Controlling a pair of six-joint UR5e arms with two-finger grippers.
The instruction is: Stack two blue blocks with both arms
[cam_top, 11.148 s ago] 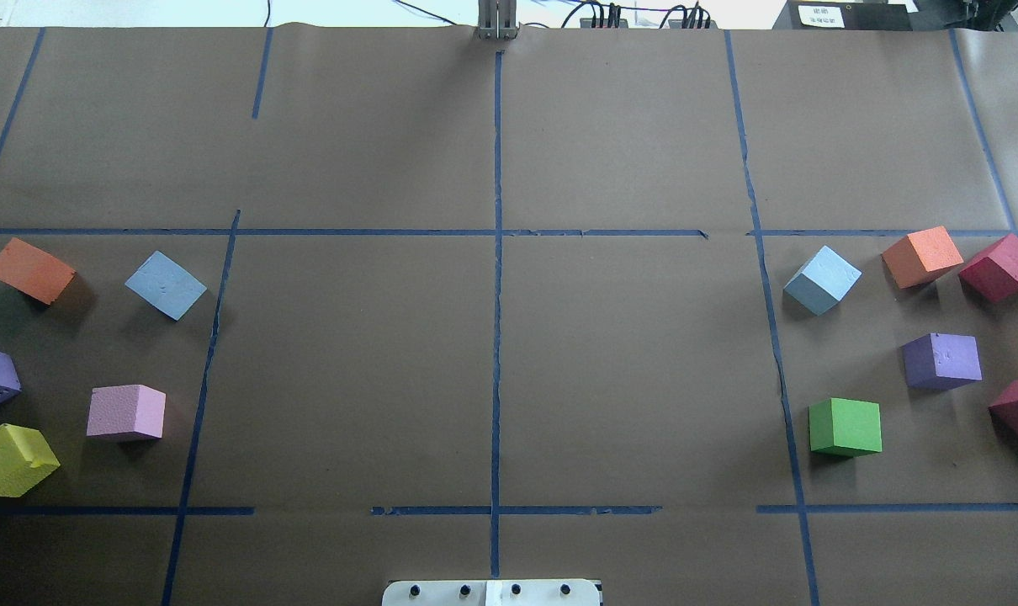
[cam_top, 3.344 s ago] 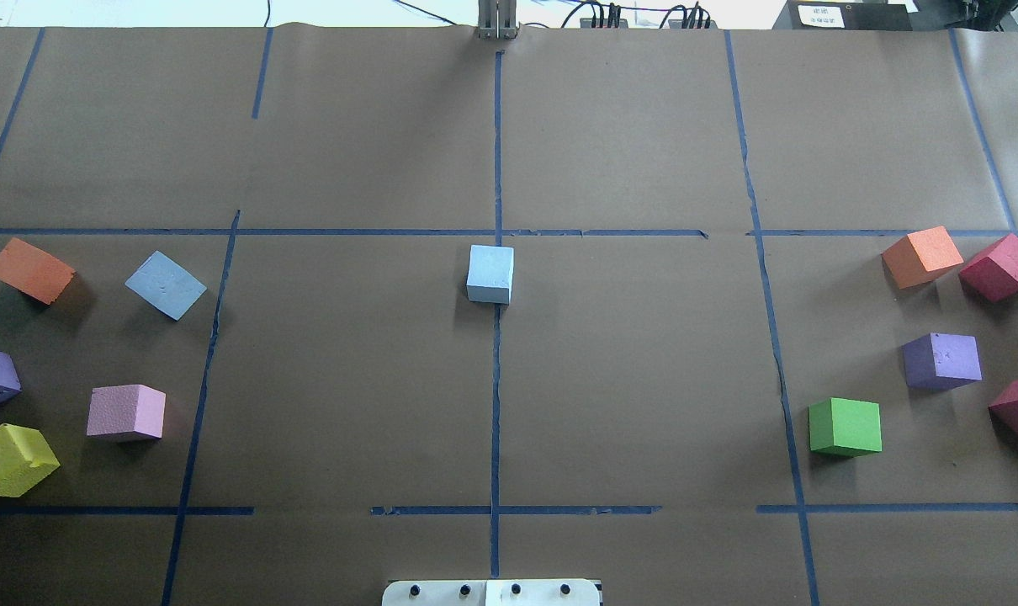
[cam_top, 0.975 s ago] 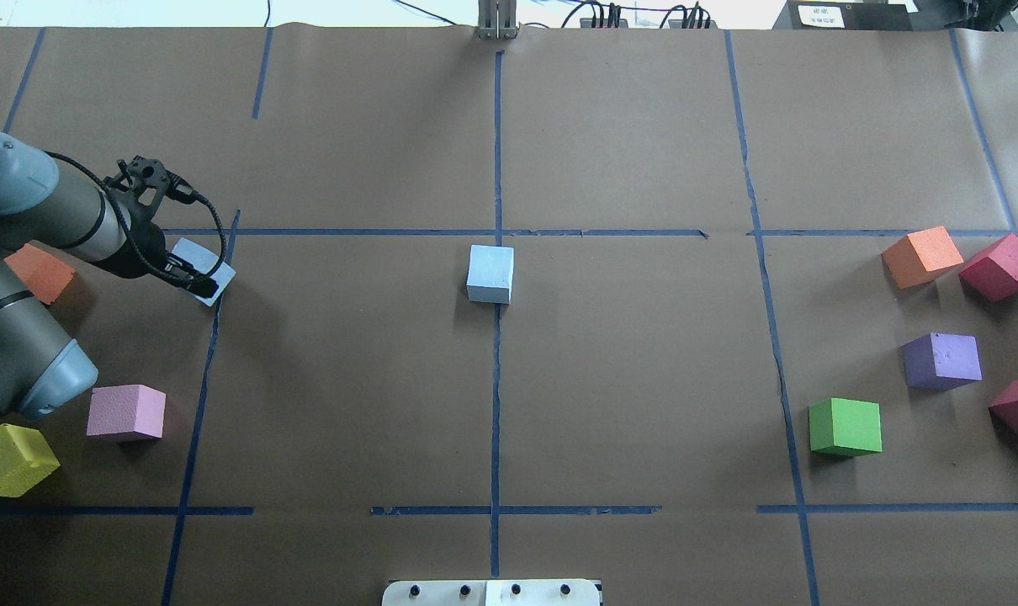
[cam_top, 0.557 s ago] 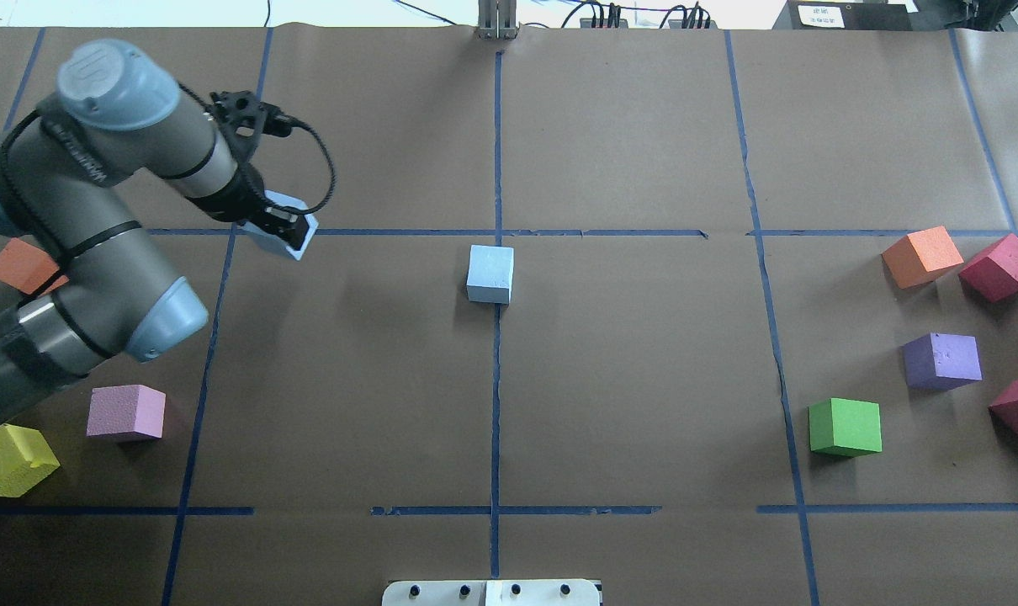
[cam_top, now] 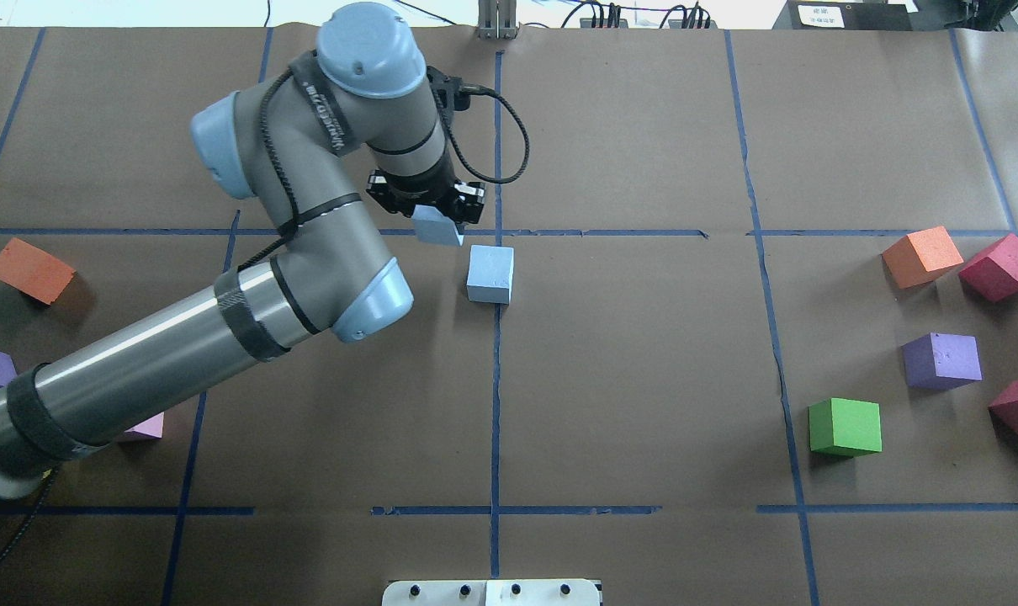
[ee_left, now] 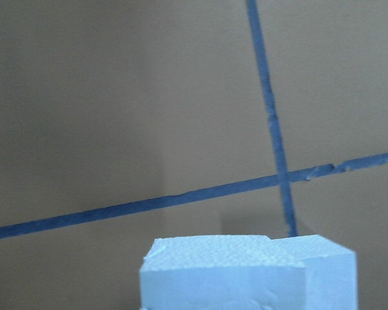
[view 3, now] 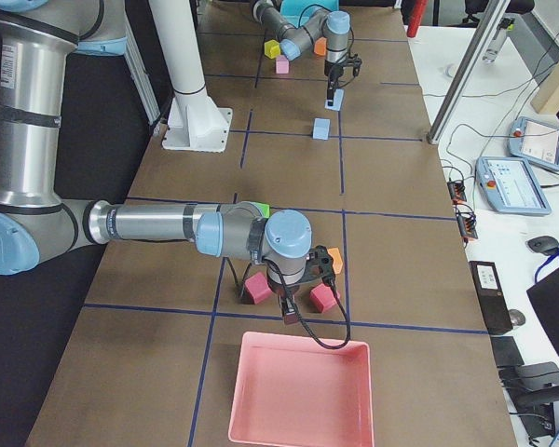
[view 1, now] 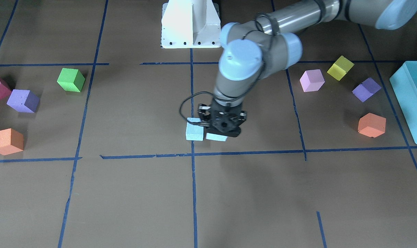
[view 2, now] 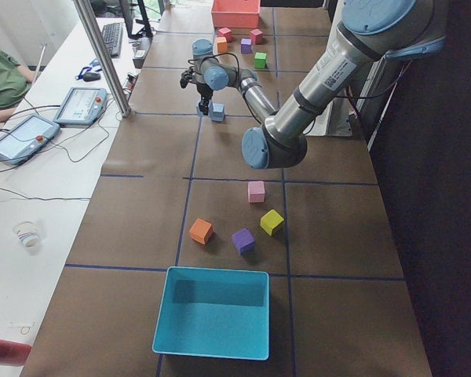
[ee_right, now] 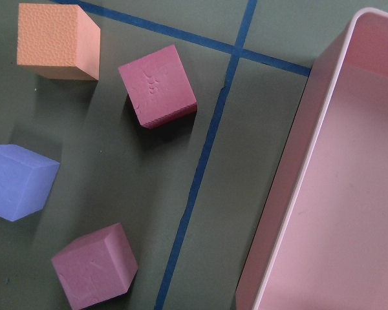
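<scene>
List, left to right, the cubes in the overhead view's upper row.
orange cube → held blue block, in the left end effector → resting blue block → second orange cube → red cube

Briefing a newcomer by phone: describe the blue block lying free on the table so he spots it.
Follow the tape line down the table's middle. The pale blue block sits on it, alone; its twin hangs in the left arm's jaws.

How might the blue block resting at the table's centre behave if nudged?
The block looks like grainy foam, so probably light and easily shoved. Being a flat-sided cube, it should slide, not roll.
</scene>
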